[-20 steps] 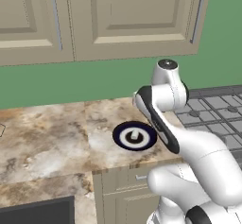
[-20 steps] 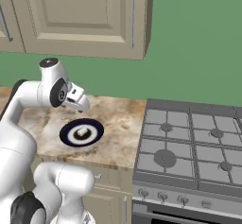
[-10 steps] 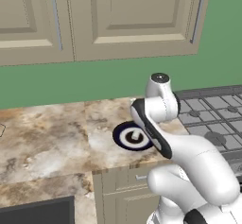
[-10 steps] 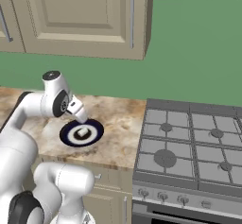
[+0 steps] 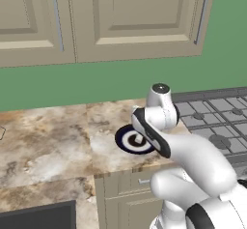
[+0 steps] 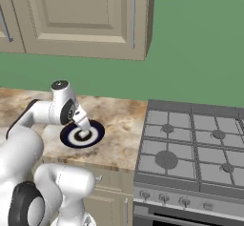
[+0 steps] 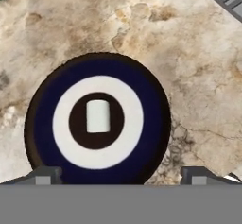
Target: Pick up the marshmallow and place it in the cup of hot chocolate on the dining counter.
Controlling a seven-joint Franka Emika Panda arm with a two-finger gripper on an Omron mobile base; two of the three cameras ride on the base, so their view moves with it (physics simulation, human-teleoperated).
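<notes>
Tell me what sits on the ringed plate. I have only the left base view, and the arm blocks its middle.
Observer: In the hand view, the marshmallow lies on the dark centre disc of the plate.
Operator: Report the claw.
Observer: The claw is open, with one tip showing at each side of the plate's near edge.
Operator: Confirm whether it touches anything.
Observer: It touches nothing. The marshmallow lies apart from both tips, ahead of the gap between them, and nothing is held.
</notes>
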